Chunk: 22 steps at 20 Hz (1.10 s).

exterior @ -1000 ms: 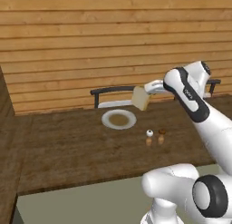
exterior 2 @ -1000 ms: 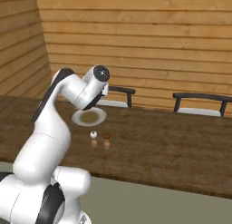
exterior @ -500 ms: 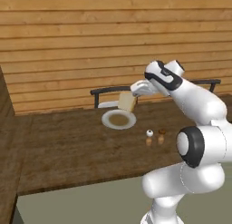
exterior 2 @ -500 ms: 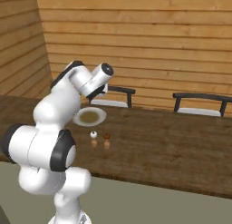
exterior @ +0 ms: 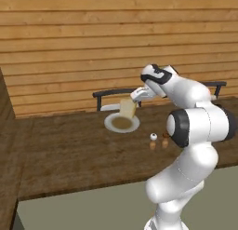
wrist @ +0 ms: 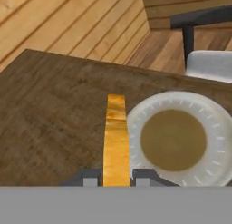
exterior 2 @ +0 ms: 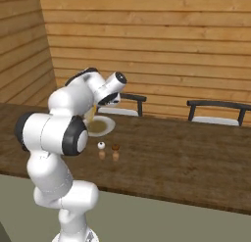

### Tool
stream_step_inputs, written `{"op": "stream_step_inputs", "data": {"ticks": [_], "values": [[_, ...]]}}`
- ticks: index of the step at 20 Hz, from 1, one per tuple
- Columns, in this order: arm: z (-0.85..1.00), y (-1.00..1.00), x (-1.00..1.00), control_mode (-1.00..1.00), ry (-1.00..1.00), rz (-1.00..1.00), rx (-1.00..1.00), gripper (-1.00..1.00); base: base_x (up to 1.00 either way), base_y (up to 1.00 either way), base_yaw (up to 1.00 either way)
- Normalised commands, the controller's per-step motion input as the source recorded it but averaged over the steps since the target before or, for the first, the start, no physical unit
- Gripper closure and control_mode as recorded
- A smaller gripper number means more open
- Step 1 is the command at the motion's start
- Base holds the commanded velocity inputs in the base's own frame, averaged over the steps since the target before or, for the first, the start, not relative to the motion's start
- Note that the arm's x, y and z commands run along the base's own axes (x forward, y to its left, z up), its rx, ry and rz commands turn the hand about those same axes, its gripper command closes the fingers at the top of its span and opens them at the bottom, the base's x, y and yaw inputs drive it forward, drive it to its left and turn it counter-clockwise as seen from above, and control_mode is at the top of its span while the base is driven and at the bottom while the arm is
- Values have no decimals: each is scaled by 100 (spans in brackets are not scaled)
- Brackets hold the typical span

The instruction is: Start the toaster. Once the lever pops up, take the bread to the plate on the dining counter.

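You had a glossy white arm point(exterior: 195, 145) of rounded segments, with black bands at the joints (one black cap just behind the gripper point(exterior: 135, 97)), ending in two small dark fingertips point(wrist: 86, 177).

Tan bread point(exterior: 127, 108) hangs upright, edge-on, over the white plate point(exterior: 133, 127) on the dark wood counter point(exterior: 69, 150).

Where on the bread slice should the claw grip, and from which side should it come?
Grip across the thin faces near one edge, approaching edge-on, as the claw does here: the bread is a flat, thin slice, so its narrow thickness fits between the fingers above the plate.
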Motion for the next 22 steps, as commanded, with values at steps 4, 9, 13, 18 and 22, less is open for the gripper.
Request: {"op": "stream_step_inputs", "data": {"ticks": [4, 9, 13, 18, 22], "values": [[-9, 24, 29, -100, -1, 0, -7, 100, 0, 0, 0], [-28, 28, 9, -100, -2, 0, -2, 100, 0, 0, 0], [-45, 9, 0, -100, 0, 0, 0, 100, 0, 0, 0], [-32, 0, 0, -100, 0, 0, 0, 100, 0, 0, 0], [-19, 0, 11, -100, 0, 0, 0, 100, 0, 0, 0]]}}
